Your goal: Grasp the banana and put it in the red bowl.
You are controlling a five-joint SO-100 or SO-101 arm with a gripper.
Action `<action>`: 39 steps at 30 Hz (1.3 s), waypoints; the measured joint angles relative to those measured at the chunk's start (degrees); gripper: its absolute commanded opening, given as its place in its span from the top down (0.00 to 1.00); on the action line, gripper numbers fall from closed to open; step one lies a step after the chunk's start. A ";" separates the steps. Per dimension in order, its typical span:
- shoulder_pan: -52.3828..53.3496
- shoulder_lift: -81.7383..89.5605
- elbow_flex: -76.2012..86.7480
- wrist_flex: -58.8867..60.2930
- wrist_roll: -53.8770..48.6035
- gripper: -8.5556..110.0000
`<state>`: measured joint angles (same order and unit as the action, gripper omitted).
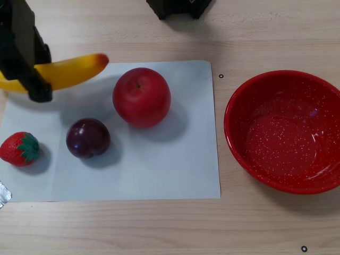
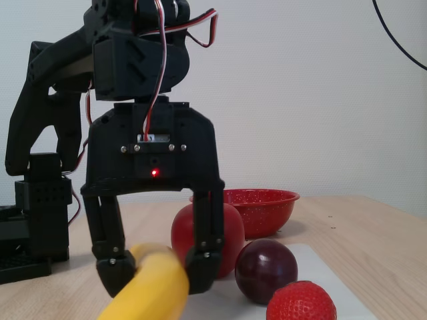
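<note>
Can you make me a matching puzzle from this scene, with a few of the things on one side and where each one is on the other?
Things:
1. banana
2. strawberry
3. apple
4. bowl

Places, as the other view shows them:
A. on bare wood, right of the paper
B. between the fingers of the gripper
C. at the paper's left edge, near its lower corner
D. on the paper's upper middle, above and right of the plum

Pairs: 1-B, 2-C, 3-D, 4-A
</note>
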<state>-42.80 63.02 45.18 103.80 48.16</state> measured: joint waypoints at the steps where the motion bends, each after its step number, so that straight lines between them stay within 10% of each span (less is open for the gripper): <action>1: 0.00 0.00 0.00 0.88 0.53 0.93; 39: 18.28 36.47 9.32 3.52 -0.62 0.93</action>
<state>-24.52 99.49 54.49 107.31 47.55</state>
